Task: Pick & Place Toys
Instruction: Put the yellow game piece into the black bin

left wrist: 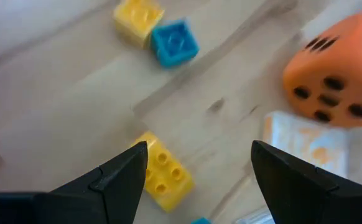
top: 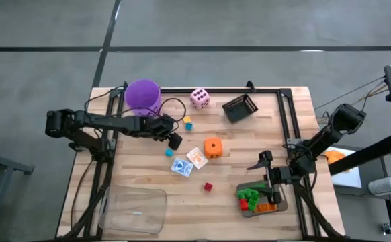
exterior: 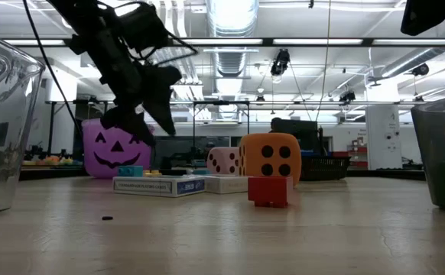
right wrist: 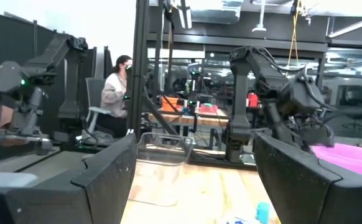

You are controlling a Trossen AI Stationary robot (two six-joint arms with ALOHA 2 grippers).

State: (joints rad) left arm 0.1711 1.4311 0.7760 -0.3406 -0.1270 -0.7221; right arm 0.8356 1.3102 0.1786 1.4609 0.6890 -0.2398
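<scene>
I hover my left gripper (left wrist: pixel 193 171), jaws wide and empty, over the yellow brick (left wrist: pixel 163 171) beside the orange die (left wrist: pixel 333 78), lining up a grab; right gripper (right wrist: pixel 193 171) waits open

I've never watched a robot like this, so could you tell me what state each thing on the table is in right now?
Left gripper: open, empty, over a yellow brick.
Right gripper: open, empty, raised beside the grey tray.
Grey tray: holds green, red and orange bricks.
Orange die: resting on the table.
Clear bin: seems empty.
</scene>
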